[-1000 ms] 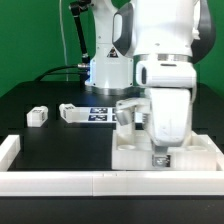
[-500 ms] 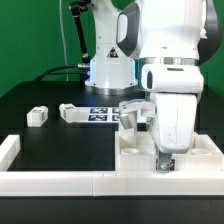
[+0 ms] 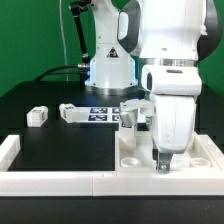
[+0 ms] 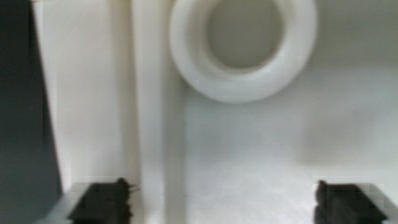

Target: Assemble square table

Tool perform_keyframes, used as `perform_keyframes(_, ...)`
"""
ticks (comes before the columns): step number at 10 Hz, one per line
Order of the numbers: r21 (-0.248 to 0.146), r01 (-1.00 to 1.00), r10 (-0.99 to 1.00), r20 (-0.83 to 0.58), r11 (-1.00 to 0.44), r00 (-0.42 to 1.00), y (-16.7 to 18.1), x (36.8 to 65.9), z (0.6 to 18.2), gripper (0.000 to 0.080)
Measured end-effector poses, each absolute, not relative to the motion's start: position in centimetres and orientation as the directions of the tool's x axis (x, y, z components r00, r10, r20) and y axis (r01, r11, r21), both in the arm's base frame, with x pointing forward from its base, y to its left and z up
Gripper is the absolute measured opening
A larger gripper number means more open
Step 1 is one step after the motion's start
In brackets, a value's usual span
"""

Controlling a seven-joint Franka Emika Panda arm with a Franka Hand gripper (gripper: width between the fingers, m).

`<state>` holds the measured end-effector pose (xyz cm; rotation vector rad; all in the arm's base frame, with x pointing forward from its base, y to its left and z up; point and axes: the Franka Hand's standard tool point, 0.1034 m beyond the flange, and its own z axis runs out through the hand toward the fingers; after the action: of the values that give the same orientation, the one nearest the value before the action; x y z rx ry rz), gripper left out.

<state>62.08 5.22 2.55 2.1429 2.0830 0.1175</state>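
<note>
The white plastic square slab (image 3: 206, 152) lies tray face up on the black desk (image 3: 60, 145). It sits in the desk's corner nearest the camera at the exterior view's right, close against the long low white border rail (image 3: 60, 180) that runs along that near edge. The two-finger gripper (image 3: 165, 163) points straight down onto the slab, near its rim on the rail side. Its black finger pads (image 4: 103, 200) stand wide apart and hold nothing, with only bare white slab surface between them. The wrist view shows a raised round white socket ring (image 4: 240, 50) on the slab ahead of the fingers. One short white tagged leg (image 3: 37, 116) lies toward the desk's edge at the exterior view's left, well apart from the slab. A second white leg (image 3: 70, 112) lies just beside the marker board (image 3: 100, 114). Another white tagged part (image 3: 130, 117) stands at the slab's far corner, partly hidden by the arm.
</note>
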Motion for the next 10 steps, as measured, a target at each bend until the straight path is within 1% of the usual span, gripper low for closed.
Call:
perform_keyframes(1,0.157,0.987,0.998,-0.049,-0.024,0.032,5.2,61.9,2.5,0.0589)
perform_keyframes(2,0.156,0.987,0.998,-0.050,-0.024,0.032,5.2,61.9,2.5,0.0637)
perform_keyframes(3,0.156,0.988,0.998,-0.050,-0.024,0.032,5.2,61.9,2.5,0.0646)
perform_keyframes(7,0.156,0.988,0.998,-0.049,-0.024,0.032,5.2,61.8,2.5,0.0648)
perform_keyframes(8,0.153,0.988,0.998,-0.050,-0.029,0.037,5.2,61.9,2.8,0.0648)
perform_keyframes(9,0.162,0.986,0.997,-0.050,-0.046,0.054,5.0,62.2,4.5,0.0649)
perform_keyframes(10,0.160,0.986,0.996,-0.056,-0.055,0.065,4.4,62.2,6.4,0.0649)
